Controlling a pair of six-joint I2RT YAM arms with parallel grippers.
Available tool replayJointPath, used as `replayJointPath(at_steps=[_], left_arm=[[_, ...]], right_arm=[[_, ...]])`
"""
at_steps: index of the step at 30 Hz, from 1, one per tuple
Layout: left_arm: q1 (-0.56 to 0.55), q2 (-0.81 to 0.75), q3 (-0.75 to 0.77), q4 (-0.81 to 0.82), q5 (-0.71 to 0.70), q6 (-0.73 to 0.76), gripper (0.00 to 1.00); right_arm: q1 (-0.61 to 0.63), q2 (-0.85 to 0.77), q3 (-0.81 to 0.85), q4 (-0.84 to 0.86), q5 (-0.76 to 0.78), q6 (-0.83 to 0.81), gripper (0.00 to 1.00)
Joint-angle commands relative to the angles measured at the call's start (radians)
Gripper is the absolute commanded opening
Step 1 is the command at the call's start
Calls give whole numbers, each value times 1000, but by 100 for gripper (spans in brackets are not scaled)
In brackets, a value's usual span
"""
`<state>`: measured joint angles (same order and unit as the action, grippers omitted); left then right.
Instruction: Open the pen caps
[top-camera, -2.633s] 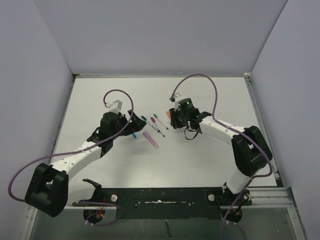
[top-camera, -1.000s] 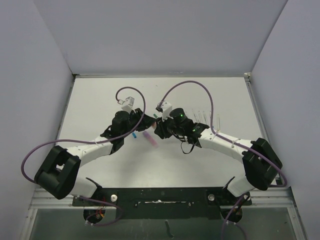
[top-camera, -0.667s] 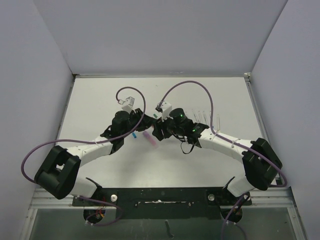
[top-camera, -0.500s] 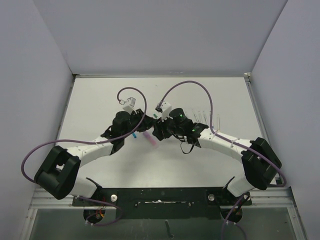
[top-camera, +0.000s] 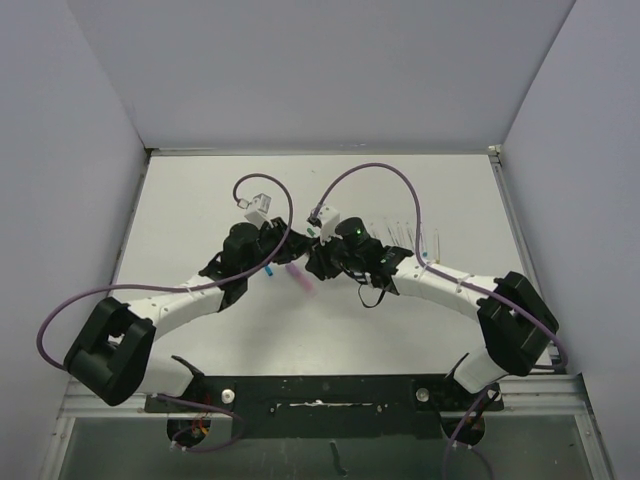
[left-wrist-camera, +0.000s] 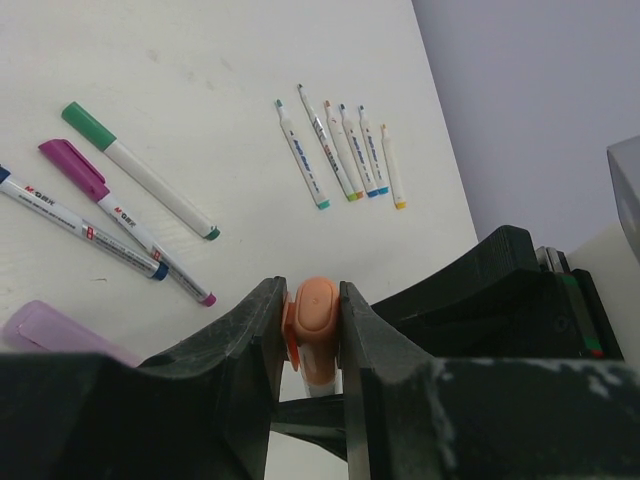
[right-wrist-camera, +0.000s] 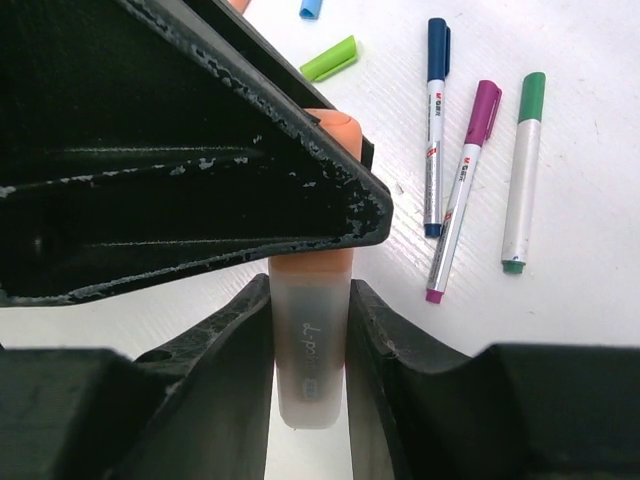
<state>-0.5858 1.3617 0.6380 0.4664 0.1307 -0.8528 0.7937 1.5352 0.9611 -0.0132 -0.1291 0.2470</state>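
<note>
Both tools are meeting above the middle of the table with one orange pen stretched between them. The left tool is pinching narrowly on the rounded orange cap, and the right tool is squeezing just as narrowly on the frosted barrel, so the pen is hanging clear of the table.

The main risk is sitting in the pull itself. The cap is short and smooth, and the left tool is catching it near its rounded end, so it may be slipping out before the cap lets go. If the two arms are not drawing apart along the pen's line, the barrel could be twisting between the right tool's fingers, or the pen could be dropping.

A sudden release is the other worry, with the cap flying off and rolling away. Directly below, three capped pens are lying side by side near a pink highlighter, and a green cap is lying loose nearby. A dropped pen would be scattering those. The row of opened pens is lying well apart and looks safe.
</note>
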Motion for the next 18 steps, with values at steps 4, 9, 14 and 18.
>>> replayJointPath(at_steps=[4,9,14,18], left_arm=[[92,-48,47,1,-7,42,0],[225,-28,81,5,21,53,0],[304,-4,103,19,30,57,0],[319,13,106,31,29,50,0]], right_arm=[[3,-70,-14,3,-3,-4,0],[4,-121,-91,-4,-11,9,0],[4,-164,-132,-16,-6,10,0],[0,-176,-130,-29,0,3,0]])
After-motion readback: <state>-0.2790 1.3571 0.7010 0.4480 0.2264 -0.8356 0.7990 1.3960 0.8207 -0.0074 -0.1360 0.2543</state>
